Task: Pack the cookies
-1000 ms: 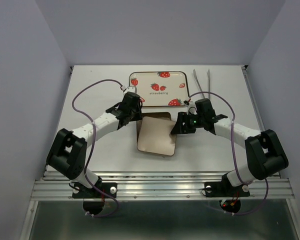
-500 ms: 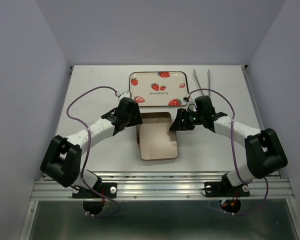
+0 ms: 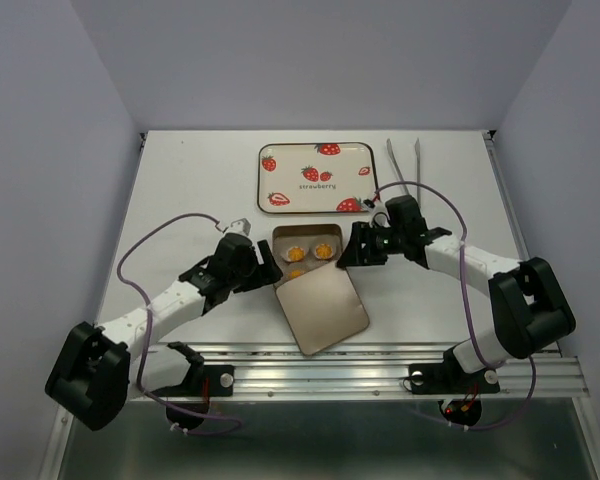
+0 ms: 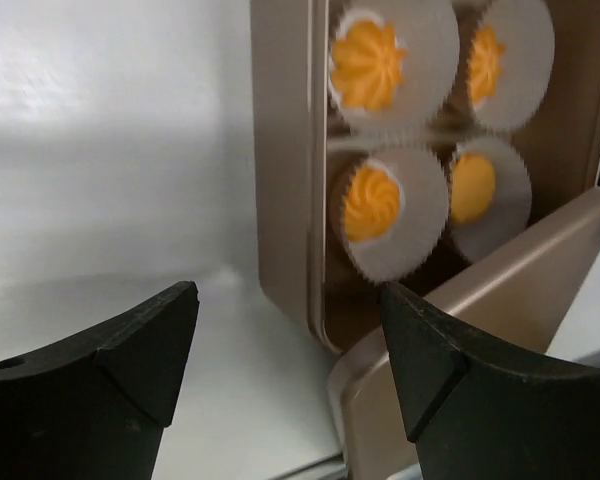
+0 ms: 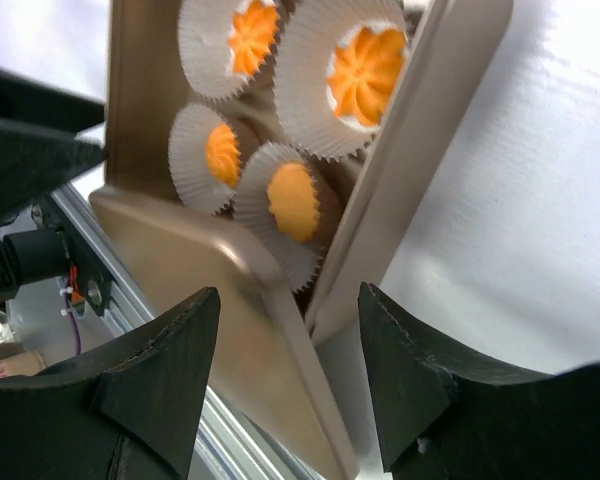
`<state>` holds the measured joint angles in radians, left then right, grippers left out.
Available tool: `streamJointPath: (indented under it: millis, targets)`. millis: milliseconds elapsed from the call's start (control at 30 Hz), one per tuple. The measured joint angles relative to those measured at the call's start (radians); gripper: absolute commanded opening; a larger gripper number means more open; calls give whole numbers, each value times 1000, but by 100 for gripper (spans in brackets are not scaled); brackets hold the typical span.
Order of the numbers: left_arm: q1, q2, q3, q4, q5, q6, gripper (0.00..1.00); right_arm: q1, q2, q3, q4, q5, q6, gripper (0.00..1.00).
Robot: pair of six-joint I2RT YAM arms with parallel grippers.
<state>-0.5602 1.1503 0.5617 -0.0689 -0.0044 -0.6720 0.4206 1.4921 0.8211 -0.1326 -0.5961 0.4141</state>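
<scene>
Several orange-yellow cookies [image 3: 296,253] in white paper cups sit in an open gold tin [image 3: 307,233] at mid-table. Its gold lid [image 3: 325,308] lies askew, overlapping the tin's near end. My left gripper [image 3: 267,268] is open beside the tin's left wall and holds nothing. The left wrist view shows the cookies [image 4: 368,65] in the tin [image 4: 285,150] ahead of the left gripper [image 4: 290,345], the lid [image 4: 510,270] at right. My right gripper [image 5: 288,350] is open, straddling the tin's wall [image 5: 435,130] and the lid's edge [image 5: 200,290], below the cookies [image 5: 365,70].
A strawberry-printed tray [image 3: 315,177] lies behind the tin. Metal tongs [image 3: 405,165] lie at the back right. The lid's near corner reaches close to the table's front rail [image 3: 320,372].
The lid has slid toward the front and turned, uncovering the cookies. My left gripper opened, let go of the lid and moved toward the front. The right gripper barely moved.
</scene>
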Motion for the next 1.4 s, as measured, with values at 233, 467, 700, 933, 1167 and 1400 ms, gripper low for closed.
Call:
streamJointPath:
  millis: [233,467,700,933,1167,1400]
  targets:
    - [-87,-268,-222,15,97,-149,87,6,-73,-92,-50,24,-38,75]
    - [-172,-417,-324,60,110,-319,88,6,-106,-143,-45,33,-59,76]
    - [-405,-145,-278,193,50,-383,86,6,-153,-180,-25,62,-50,85]
    - [-494,99,-127,258,-14,-358,83,6,-258,-198,-62,104,-15,100]
    - [-494,105,-127,255,-58,-346,78,6,-372,-198,-103,204,37,100]
    - [-494,106,-121,251,-64,-343,74,6,-472,-232,-268,290,89,100]
